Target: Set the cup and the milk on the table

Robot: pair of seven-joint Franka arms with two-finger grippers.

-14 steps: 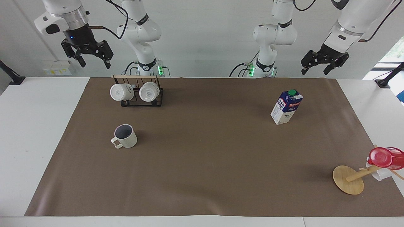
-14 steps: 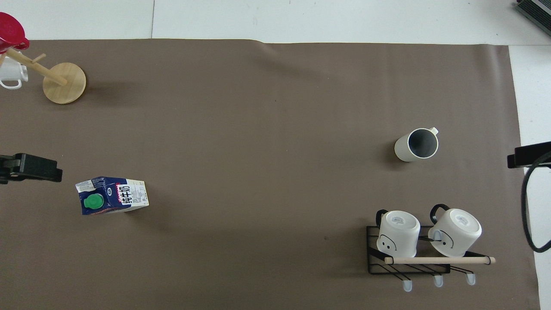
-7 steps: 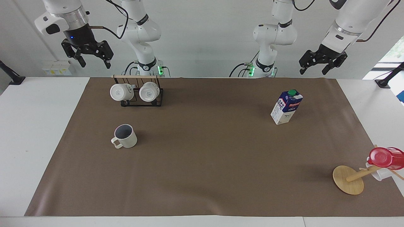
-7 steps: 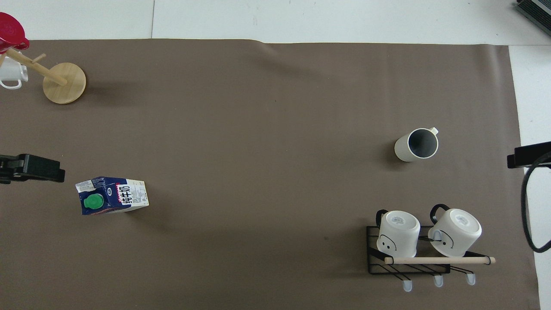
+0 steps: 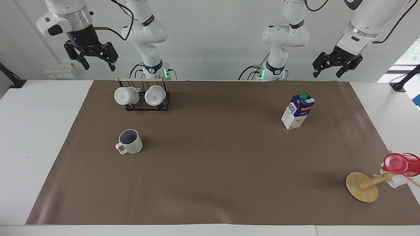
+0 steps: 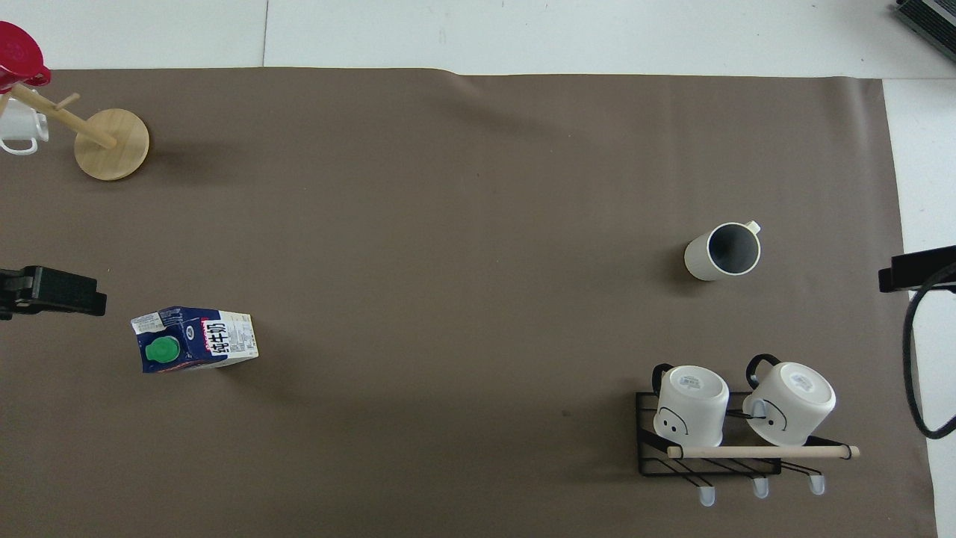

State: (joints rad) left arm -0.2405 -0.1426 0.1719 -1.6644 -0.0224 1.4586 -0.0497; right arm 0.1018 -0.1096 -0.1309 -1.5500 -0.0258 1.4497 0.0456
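The cup (image 5: 130, 141) (image 6: 723, 251) stands upright on the table's brown sheet (image 5: 213, 170) (image 6: 448, 224), toward the right arm's end, its dark inside showing. The milk (image 5: 298, 111) (image 6: 196, 340) stands upright on the sheet toward the left arm's end, green cap on top. My right gripper (image 5: 99, 66) hangs open and empty, high over the table edge by the robots. My left gripper (image 5: 328, 72) hangs open and empty, high over the sheet's corner near the milk. Both arms wait, well apart from the cup and the carton.
A black wire rack (image 5: 144, 102) (image 6: 709, 456) with two white mugs stands nearer to the robots than the cup. A wooden mug tree (image 5: 362, 186) (image 6: 112, 143) with a red cup (image 5: 402, 164) (image 6: 19, 56) stands at the left arm's end, farther from the robots than the milk.
Both raised grippers have stayed in place in the air. The cup and the milk have not moved.
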